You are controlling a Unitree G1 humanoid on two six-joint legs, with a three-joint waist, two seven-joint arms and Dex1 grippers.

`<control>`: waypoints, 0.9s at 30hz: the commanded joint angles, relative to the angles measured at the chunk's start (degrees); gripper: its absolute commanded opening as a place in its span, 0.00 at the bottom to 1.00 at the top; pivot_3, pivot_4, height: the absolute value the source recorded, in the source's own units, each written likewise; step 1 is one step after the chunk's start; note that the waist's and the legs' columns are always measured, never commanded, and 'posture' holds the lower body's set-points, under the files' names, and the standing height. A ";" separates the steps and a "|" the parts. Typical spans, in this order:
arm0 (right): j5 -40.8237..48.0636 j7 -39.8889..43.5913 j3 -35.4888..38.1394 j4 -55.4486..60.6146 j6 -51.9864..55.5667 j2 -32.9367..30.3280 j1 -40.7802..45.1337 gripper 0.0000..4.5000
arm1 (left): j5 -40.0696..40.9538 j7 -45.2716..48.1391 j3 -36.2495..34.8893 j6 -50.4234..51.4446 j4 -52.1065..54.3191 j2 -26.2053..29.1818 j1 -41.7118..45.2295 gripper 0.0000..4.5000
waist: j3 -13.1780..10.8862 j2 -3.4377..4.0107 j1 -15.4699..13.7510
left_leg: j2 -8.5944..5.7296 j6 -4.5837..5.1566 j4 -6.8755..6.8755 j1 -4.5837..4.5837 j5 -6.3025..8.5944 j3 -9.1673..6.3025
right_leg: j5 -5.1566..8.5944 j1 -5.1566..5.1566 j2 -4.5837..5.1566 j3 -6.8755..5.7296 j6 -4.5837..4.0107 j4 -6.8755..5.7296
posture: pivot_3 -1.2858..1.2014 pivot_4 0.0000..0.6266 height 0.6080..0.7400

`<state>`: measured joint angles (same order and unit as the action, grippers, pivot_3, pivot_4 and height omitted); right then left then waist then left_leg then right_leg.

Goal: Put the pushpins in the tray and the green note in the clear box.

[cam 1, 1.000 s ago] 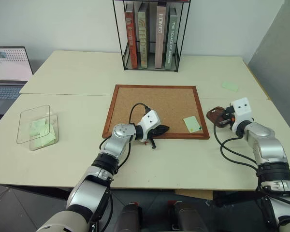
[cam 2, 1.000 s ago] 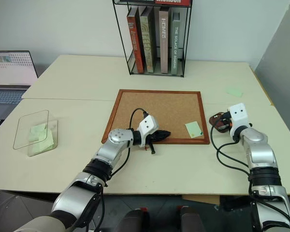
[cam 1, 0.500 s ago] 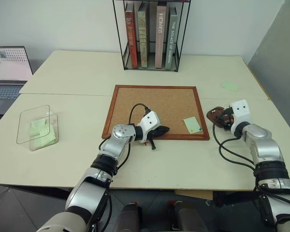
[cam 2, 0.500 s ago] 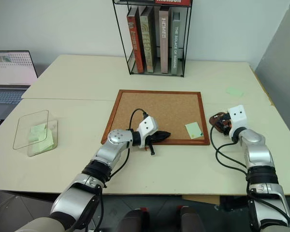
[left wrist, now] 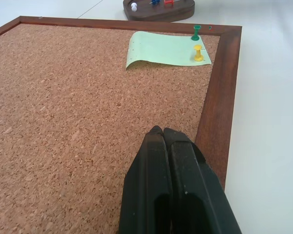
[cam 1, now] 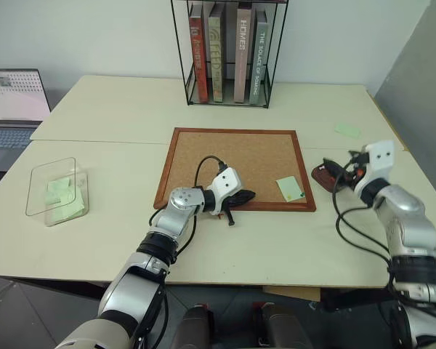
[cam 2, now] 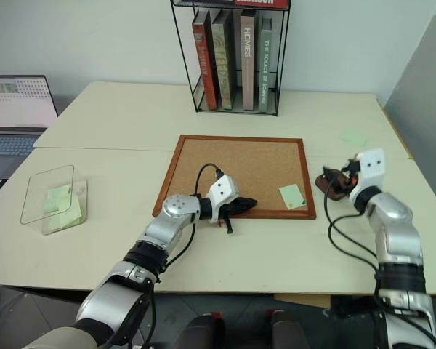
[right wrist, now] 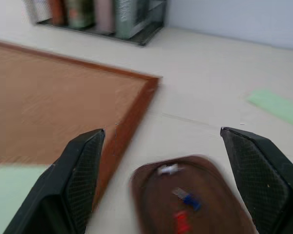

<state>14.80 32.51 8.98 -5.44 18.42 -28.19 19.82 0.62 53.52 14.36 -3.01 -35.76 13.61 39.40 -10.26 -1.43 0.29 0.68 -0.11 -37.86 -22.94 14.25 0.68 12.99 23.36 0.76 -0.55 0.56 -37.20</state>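
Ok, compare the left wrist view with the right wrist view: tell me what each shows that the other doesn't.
Left wrist alone: a green pin and a yellow pin stuck in the note, and the shut left hand. Right wrist alone: books, a loose note, the open right hand. Both: corkboard, pinned note, tray holding white, blue and red pins.

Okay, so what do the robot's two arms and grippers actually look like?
Both arms are silver-grey metal segments with black joints and looping black cables. Each wrist carries a white boxy housing with two small dark dots. The left gripper and right gripper have black jaws, the right one's cross-hatched on the inner faces.
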 commanded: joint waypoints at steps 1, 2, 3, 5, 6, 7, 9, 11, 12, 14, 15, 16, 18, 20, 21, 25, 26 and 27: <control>0.32 2.20 -2.44 6.65 -0.34 -0.12 -3.13 0.89 | -1.35 0.89 1.33 0.35 -0.23 0.40 -1.15 0.00 | 0.00 0.00 0.02 | 0.00 0.00 -0.01 0.01 0.00 0.00 | 0.00 0.00 0.00 -0.01 0.01 -0.01 | 0.52 0.24 1.00; -0.01 2.24 -3.24 7.14 -0.63 0.26 -4.05 0.89 | -1.37 0.92 1.33 0.36 -0.23 0.44 -1.16 0.00 | 0.00 0.00 0.03 | 0.00 0.00 -0.03 0.01 0.00 -0.01 | -0.01 0.00 0.00 -0.01 0.01 -0.02 | 0.52 0.24 1.00; -0.70 2.09 -4.01 7.03 -1.20 0.46 -4.64 0.89 | -1.39 0.94 1.33 0.37 -0.22 0.46 -1.17 0.00 | 0.00 0.00 0.03 | 0.00 0.00 -0.05 0.03 0.00 0.00 | -0.01 -0.01 0.00 -0.02 0.01 -0.03 | 0.52 0.24 1.00; -2.10 1.85 -5.34 6.52 -2.45 0.48 -5.37 0.89 | -1.43 0.98 1.33 0.36 -0.20 0.53 -1.15 0.00 | 0.00 0.00 0.01 | 0.00 0.00 -0.06 0.05 0.00 -0.02 | -0.01 -0.03 -0.01 -0.03 0.02 -0.04 | 0.52 0.24 1.00; -2.32 1.91 -5.74 6.36 -2.60 0.50 -5.62 0.89 | -1.46 0.96 1.33 0.34 -0.24 0.54 -1.11 0.00 | 0.00 0.00 0.01 | 0.00 0.00 -0.06 0.05 0.00 -0.02 | -0.01 -0.03 -0.01 -0.03 0.02 -0.03 | 0.52 0.24 1.00; -2.39 1.91 -6.01 6.22 -2.59 0.61 -5.78 0.89 | -1.49 0.92 1.33 0.34 -0.29 0.53 -1.05 0.00 | 0.00 0.00 0.00 | 0.00 0.00 -0.06 0.05 0.00 -0.02 | -0.01 -0.03 -0.01 -0.03 0.02 -0.03 | 0.52 0.24 1.00; -2.67 1.76 -6.30 5.73 -2.74 0.88 -5.83 0.89 | -1.50 0.90 1.28 0.33 -0.31 0.57 -1.02 0.00 | 0.00 0.00 -0.04 | 0.00 0.00 -0.05 0.04 0.00 -0.02 | -0.01 -0.03 -0.01 -0.03 0.02 -0.02 | 0.52 0.24 1.00; -3.12 0.98 -6.24 4.45 -3.08 1.27 -5.49 0.85 | -1.49 0.91 1.24 0.33 -0.28 0.63 -1.04 0.00 | 0.00 0.00 -0.05 | 0.00 0.00 -0.05 0.04 0.00 -0.02 | -0.01 -0.03 -0.01 -0.03 0.02 -0.01 | 0.52 0.24 1.00; -3.22 0.67 -6.11 3.86 -3.27 1.48 -5.31 0.81 | -1.49 0.90 1.24 0.35 -0.27 0.63 -1.04 0.00 | 0.00 0.00 -0.05 | 0.00 0.00 -0.05 0.04 0.00 -0.02 | -0.01 -0.03 -0.01 -0.03 0.02 -0.01 | 0.52 0.24 1.00; -3.32 0.32 -5.93 2.95 -3.29 1.79 -5.00 0.72 | -1.49 0.95 1.25 0.38 -0.23 0.67 -1.05 0.00 | 0.00 0.00 -0.05 | 0.00 0.00 -0.05 0.04 0.00 -0.02 | -0.01 -0.03 -0.01 -0.02 0.02 -0.02 | 0.52 0.24 1.00; -3.42 0.33 -5.99 2.55 -3.31 1.80 -4.95 0.67 | -1.48 0.98 1.24 0.39 -0.20 0.70 -1.06 0.00 | 0.00 0.00 -0.05 | 0.00 0.00 -0.05 0.04 0.00 -0.02 | -0.01 -0.03 -0.01 -0.03 0.02 -0.02 | 0.52 0.24 1.00; -3.46 0.37 -6.03 2.26 -3.31 1.81 -4.94 0.61 | -1.48 0.99 1.24 0.40 -0.19 0.72 -1.07 0.00 | 0.00 0.00 -0.05 | 0.00 0.00 -0.05 0.04 0.00 -0.02 | -0.01 -0.03 -0.01 -0.03 0.02 -0.02 | 0.52 0.24 1.00; -3.57 0.34 -5.97 1.58 -3.20 1.80 -5.00 0.51 | -1.50 0.96 1.24 0.42 -0.21 0.72 -1.05 0.00 | 0.00 0.00 -0.05 | 0.00 0.00 -0.05 0.04 0.00 -0.02 | -0.01 -0.03 -0.01 -0.02 0.02 -0.01 | 0.52 0.24 1.00; -3.55 0.29 -5.91 1.30 -3.17 1.92 -5.07 0.43 | -1.50 0.98 1.22 0.41 -0.13 0.81 -1.09 0.00 | 0.00 0.00 -0.05 | 0.00 0.00 -0.05 0.04 0.00 -0.03 | -0.01 -0.03 -0.01 -0.03 0.02 -0.02 | 0.52 0.24 1.00; -3.52 0.24 -5.90 1.29 -3.17 1.99 -5.08 0.38 | -1.51 0.97 1.22 0.41 -0.12 0.82 -1.10 0.00 | 0.00 0.00 -0.05 | 0.00 0.00 -0.05 0.04 0.00 -0.03 | -0.01 -0.03 -0.01 -0.03 0.02 -0.02 | 0.52 0.24 1.00; -3.06 0.33 -5.84 1.62 -3.05 2.32 -5.21 0.18 | -1.59 0.93 1.30 0.40 -0.12 0.82 -1.13 0.00 | 0.00 0.00 -0.05 | 0.00 0.00 -0.05 0.04 0.00 -0.03 | -0.01 -0.03 -0.02 -0.03 0.02 -0.01 | 0.52 0.24 1.00; -3.05 0.35 -5.86 1.89 -3.00 2.37 -5.29 0.13 | -1.66 0.93 1.35 0.38 -0.09 0.87 -1.15 0.00 | 0.00 0.00 -0.05 | 0.00 0.00 -0.05 0.04 0.00 -0.03 | -0.01 -0.03 -0.02 -0.02 0.02 -0.01 | 0.52 0.24 1.00; -3.07 0.40 -5.88 2.29 -3.00 2.38 -5.34 0.09 | -2.00 0.87 1.58 0.25 -0.07 1.01 -1.13 0.00 | 0.00 0.00 -0.05 | 0.00 0.00 -0.05 0.04 0.00 -0.02 | -0.01 -0.03 -0.02 -0.02 0.02 -0.02 | 0.52 0.24 1.00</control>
<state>11.53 33.42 1.97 -4.78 16.10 -25.61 14.17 0.37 53.54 14.37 -3.05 -35.70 13.80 39.30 -10.25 -1.44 0.24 0.68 -0.11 -37.91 -22.90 14.25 0.66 12.98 23.32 0.74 -0.57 0.57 -37.21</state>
